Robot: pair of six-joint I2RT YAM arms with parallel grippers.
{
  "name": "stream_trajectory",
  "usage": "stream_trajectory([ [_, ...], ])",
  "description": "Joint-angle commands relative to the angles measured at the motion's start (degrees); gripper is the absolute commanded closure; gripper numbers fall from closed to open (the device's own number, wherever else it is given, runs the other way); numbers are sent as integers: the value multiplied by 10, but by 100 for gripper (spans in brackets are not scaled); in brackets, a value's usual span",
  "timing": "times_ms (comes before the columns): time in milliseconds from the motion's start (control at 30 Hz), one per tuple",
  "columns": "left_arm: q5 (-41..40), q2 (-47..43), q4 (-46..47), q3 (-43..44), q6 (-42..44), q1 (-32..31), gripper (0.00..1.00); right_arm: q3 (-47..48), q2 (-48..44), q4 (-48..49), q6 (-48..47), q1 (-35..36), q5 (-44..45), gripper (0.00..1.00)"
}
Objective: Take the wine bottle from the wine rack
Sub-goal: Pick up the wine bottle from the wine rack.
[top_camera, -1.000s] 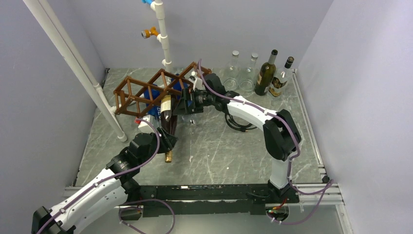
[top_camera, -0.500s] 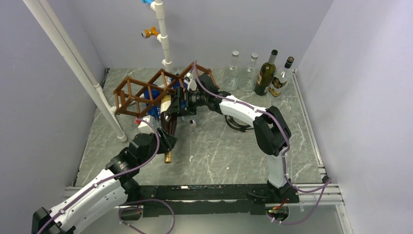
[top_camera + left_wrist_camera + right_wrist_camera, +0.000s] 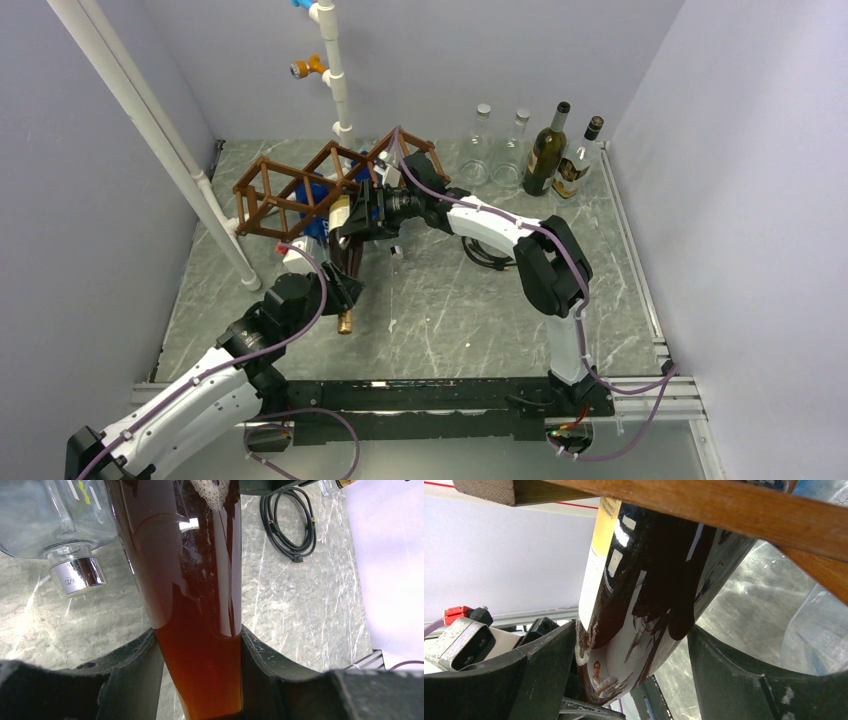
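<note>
Lattice wine rack of brown wood stands upper left of centre. The dark glass wine bottle slants from it, neck clamped in my left gripper. My right gripper straddles its labelled body, and I cannot tell if it grips.

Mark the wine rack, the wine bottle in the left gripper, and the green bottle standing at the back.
wine rack (image 3: 724,505), right wrist view, on the wooden bar above the bottle.
wine bottle (image 3: 195,580), left wrist view, on its tapering brown glass.
green bottle (image 3: 546,152), top external view, on its body.
</note>
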Motion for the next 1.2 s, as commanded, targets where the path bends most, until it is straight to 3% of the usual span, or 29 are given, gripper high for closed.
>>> stream_trajectory([
  [0, 21, -32, 167, 59, 26, -3, 100, 16, -18, 73, 34, 2, -38, 22],
  [1167, 91, -82, 54, 101, 19, -52, 100, -112, -141, 87, 66, 53, 62, 19],
])
